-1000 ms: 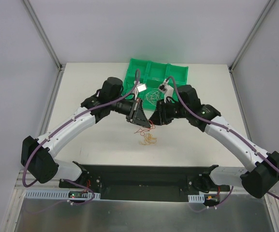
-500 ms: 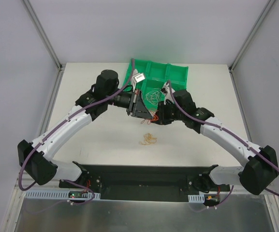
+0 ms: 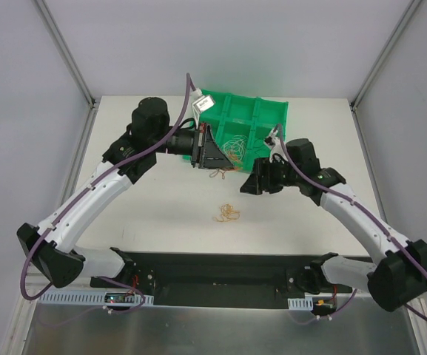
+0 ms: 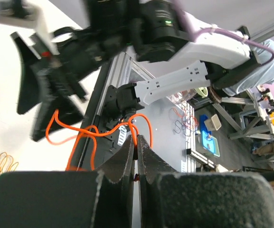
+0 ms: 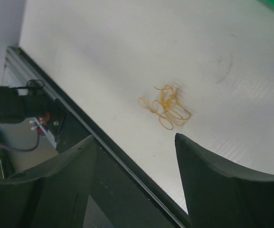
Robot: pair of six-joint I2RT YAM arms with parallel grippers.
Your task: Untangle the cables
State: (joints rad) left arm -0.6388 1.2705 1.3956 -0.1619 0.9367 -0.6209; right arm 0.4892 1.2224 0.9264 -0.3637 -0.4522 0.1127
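Clamped between the tightly closed fingers of the left pincer [image 4: 137, 145]: an orange cable [image 4: 95, 129], looping out ahead of it. Below the wide-open right pincer [image 5: 134, 142], apart from it: a yellow cable bundle [image 5: 167, 107] on the matte white table [image 5: 103, 42]. On the table, too, a green tray [image 3: 261, 111]; on three sides, plain grey walls [image 3: 235, 44].
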